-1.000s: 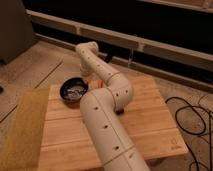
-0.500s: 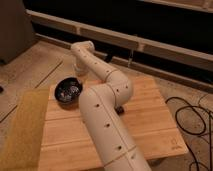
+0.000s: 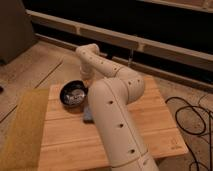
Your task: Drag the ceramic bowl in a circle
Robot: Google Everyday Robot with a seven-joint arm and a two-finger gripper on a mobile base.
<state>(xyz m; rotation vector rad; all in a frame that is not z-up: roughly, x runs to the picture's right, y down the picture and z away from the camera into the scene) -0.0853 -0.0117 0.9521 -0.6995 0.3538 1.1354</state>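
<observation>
Ceramic bowl (image 3: pixel 74 94) sits on the wooden worktop (image 3: pixel 155 120); the hand (image 3: pixel 87 82) (fingers together) apparently grips its right rim.

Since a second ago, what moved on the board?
The ceramic bowl slid right and slightly toward the near edge of the wooden board, dragged by the arm. The gripper is at the bowl's right rim, behind the arm, shut. The small blue item beside the arm stayed put, as did the board.

Wooden table (image 3: pixel 150 127) of light planks, ceramic bowl (image 3: pixel 74 94) near its left edge, small blue-grey item (image 3: pixel 88 115) just beside it
</observation>
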